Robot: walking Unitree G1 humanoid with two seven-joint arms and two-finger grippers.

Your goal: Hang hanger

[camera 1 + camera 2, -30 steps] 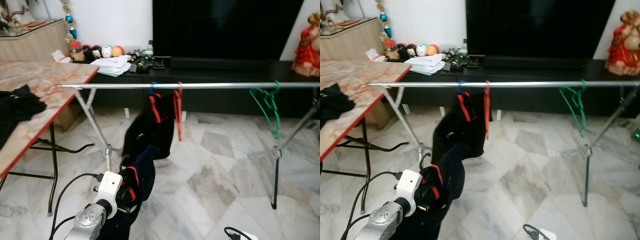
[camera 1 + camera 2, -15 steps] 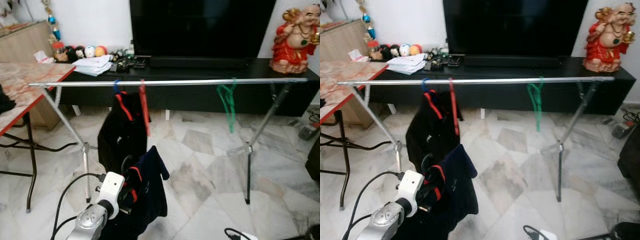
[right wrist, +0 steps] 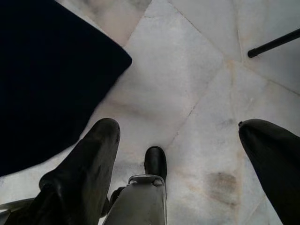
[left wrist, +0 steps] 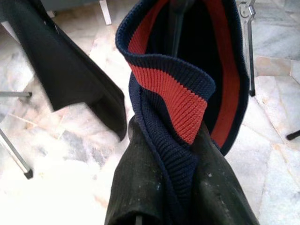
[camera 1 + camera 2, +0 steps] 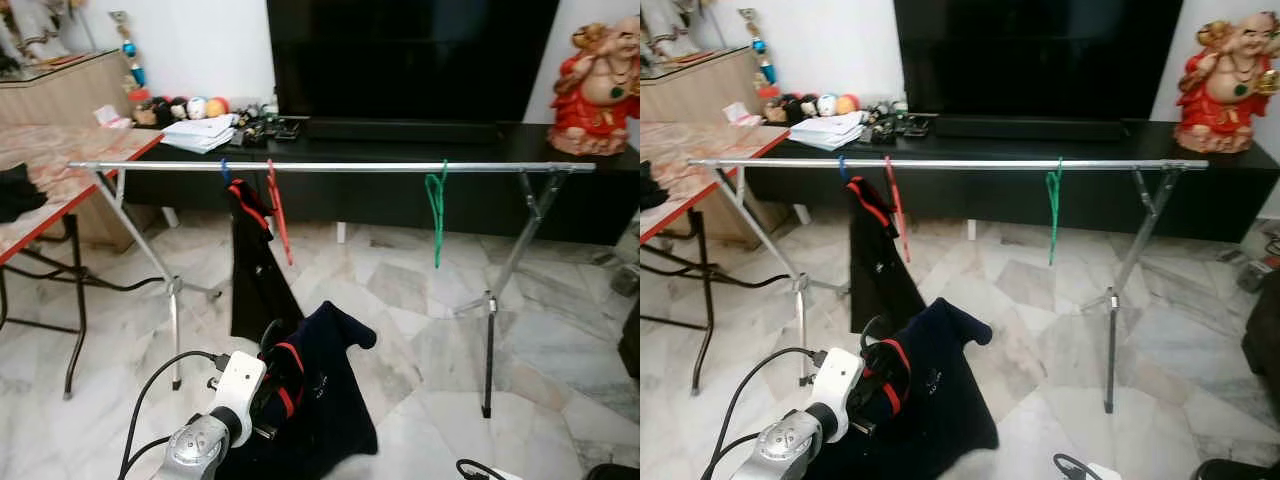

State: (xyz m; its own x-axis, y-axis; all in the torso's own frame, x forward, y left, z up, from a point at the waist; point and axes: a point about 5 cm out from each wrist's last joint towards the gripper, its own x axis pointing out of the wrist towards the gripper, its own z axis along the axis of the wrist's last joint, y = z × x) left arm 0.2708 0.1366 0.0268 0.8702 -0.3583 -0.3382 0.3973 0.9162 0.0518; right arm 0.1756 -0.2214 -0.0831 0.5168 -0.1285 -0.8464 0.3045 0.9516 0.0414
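The step in hand looks like the carry: the left gripper (image 4: 180, 154) holds a navy sweater (image 5: 325, 400) with a red-lined collar, and the black hook of its hanger (image 5: 268, 333) rises just above the collar, so the load is not yet on the rail (image 5: 330, 167). In the wrist view the two black fingers (image 4: 140, 187) are closed on the folded collar rib, which is pinched between them; the hanger neck itself is mostly hidden inside the cloth, so I cannot tell if the fingers also press on it. The sweater hangs low, well below the rail and in front of its left half. On the rail, a dark garment (image 5: 255, 270) on a blue hook hangs toward the left end, a red hanger (image 5: 278, 215) is just beside it, and a green hanger (image 5: 436, 210) hangs alone right of the middle. Between the red and the green hanger the rail is bare, and I judge this is the best place. The next move calls for a lift of the arm until the hook is above the rail, then a small lowering so the hook catches. The right gripper (image 3: 178, 154) hangs idle over the floor with its fingers wide apart, holding nothing.
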